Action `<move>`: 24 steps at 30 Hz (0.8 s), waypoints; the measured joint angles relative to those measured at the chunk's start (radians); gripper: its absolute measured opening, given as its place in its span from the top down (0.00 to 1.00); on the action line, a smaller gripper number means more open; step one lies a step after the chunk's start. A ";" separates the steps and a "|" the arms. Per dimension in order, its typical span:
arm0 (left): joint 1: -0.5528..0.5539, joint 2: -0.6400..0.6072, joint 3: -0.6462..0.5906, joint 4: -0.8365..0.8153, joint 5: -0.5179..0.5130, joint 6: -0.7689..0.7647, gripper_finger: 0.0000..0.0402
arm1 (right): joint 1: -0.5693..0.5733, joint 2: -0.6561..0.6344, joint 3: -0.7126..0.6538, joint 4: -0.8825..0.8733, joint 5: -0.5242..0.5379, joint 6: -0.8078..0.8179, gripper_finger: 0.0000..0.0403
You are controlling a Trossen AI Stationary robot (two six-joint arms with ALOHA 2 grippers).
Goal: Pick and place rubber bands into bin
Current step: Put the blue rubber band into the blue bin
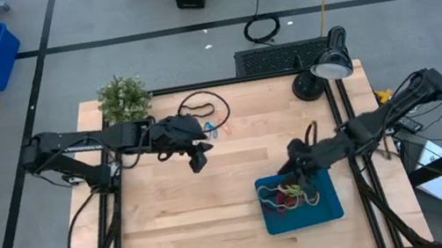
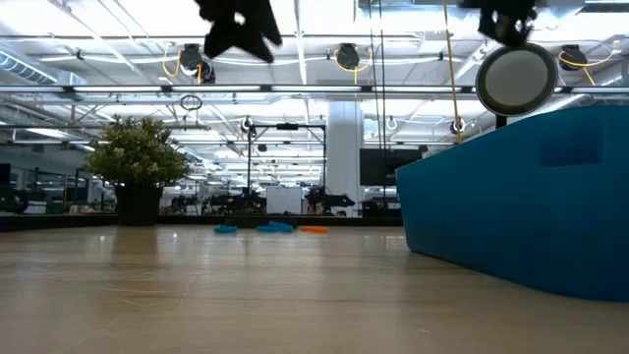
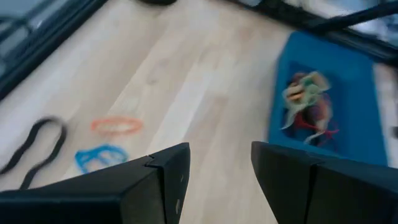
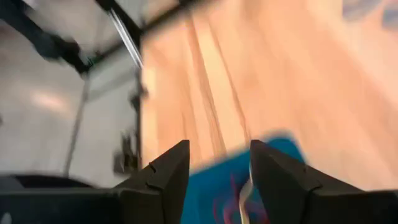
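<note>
The teal-blue bin point(image 1: 328, 207) lies at the table's near right with a tangle of red, green and tan rubber bands point(image 1: 290, 193) inside it. My right gripper point(image 1: 298, 162) hangs open just above the bin's far left corner point(image 4: 273, 146). My left gripper point(image 1: 200, 155) hovers open over the table's middle, holding nothing. Beyond it an orange band point(image 3: 116, 126), a blue band point(image 3: 99, 155) and a large black loop point(image 3: 37, 146) lie flat on the wood. The low view shows the blue and orange bands point(image 2: 270, 227) far back and the bin's wall point(image 2: 531, 197) close by.
A potted plant point(image 1: 123, 97) stands at the far left corner and a desk lamp point(image 1: 328, 67) at the far right. A black grille-like slab point(image 1: 269, 60) sits at the far edge. Bare wood stretches between the loose bands and the bin.
</note>
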 joint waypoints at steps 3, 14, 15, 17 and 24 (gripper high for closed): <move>0.022 0.036 -0.002 -0.068 -0.002 -0.014 0.56 | -0.005 -0.041 0.000 0.093 0.023 -0.089 0.60; 0.112 0.243 -0.001 -0.173 -0.052 -0.051 0.56 | -0.011 -0.049 0.000 0.234 0.020 -0.256 0.60; 0.122 0.266 -0.001 -0.194 -0.051 -0.066 0.56 | -0.014 -0.047 0.000 0.236 0.021 -0.256 0.60; 0.148 0.306 -0.001 -0.212 -0.051 -0.116 0.56 | -0.016 -0.046 0.000 0.236 0.020 -0.256 0.60; 0.243 0.411 -0.001 -0.242 0.021 -0.224 0.56 | -0.041 -0.040 0.000 0.237 0.020 -0.256 0.60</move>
